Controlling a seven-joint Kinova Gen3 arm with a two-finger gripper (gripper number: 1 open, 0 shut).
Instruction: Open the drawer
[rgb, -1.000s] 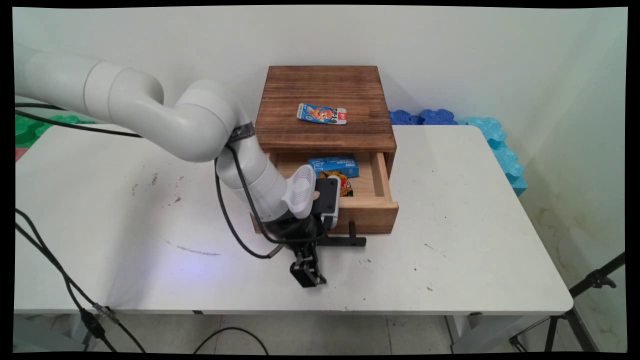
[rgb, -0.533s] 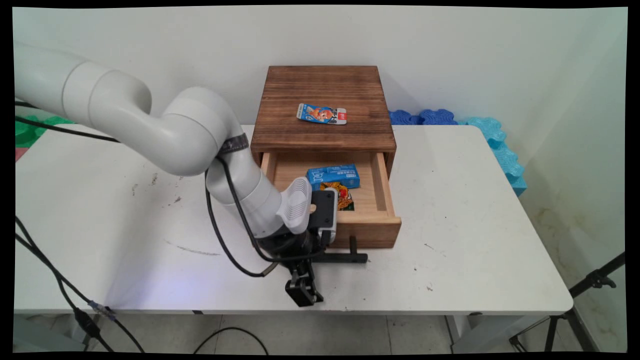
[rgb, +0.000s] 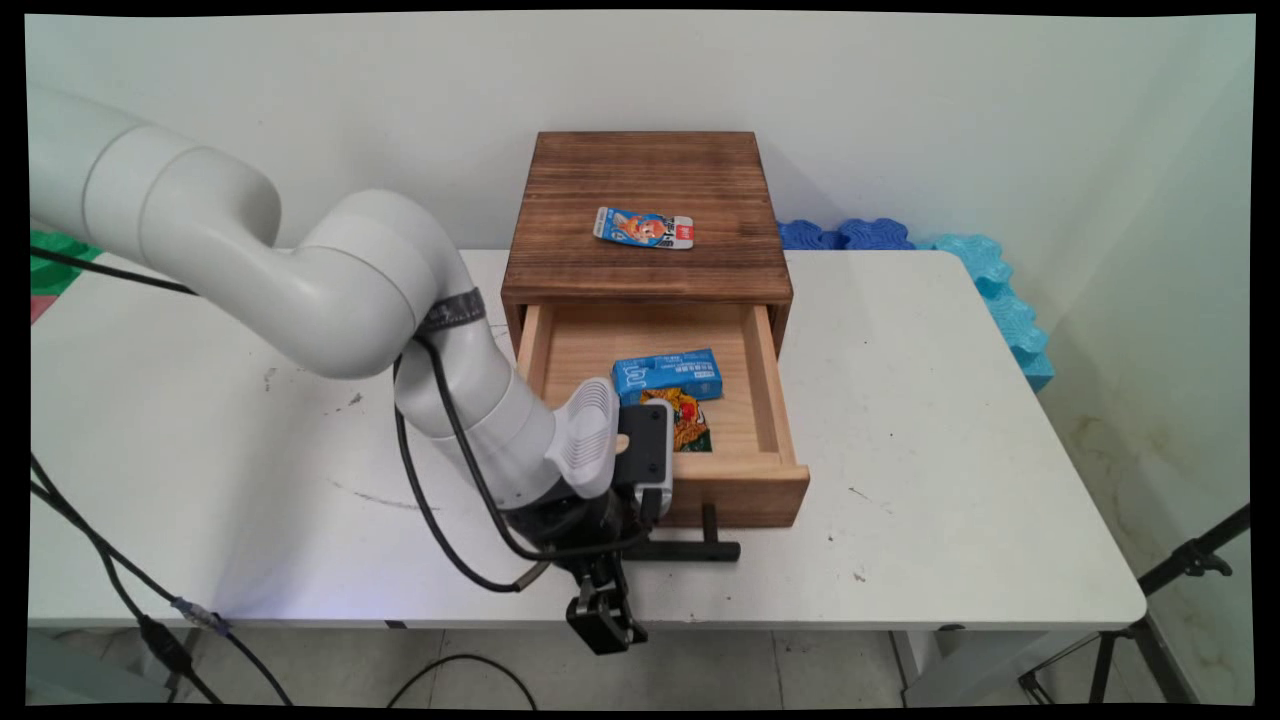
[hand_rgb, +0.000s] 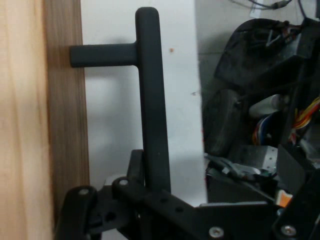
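My gripper is open around the left part of the black bar handle of a wooden drawer, near the table's front edge. In the hand view the handle runs up from between my fingers, with the drawer front to the left. The drawer stands pulled out of a dark wooden cabinet. Inside it lie a blue carton and a colourful packet, partly hidden by my wrist. A blue snack packet lies on the cabinet's top.
Blue foam pieces lie at the table's back right, green ones at the far left. Black cables hang from the arm. A tripod stands off the table's right. The handle is close to the table's front edge.
The drawer has slid further out toward the table's front edge, with my gripper moving the same way on its handle. The carton and packet inside show more.
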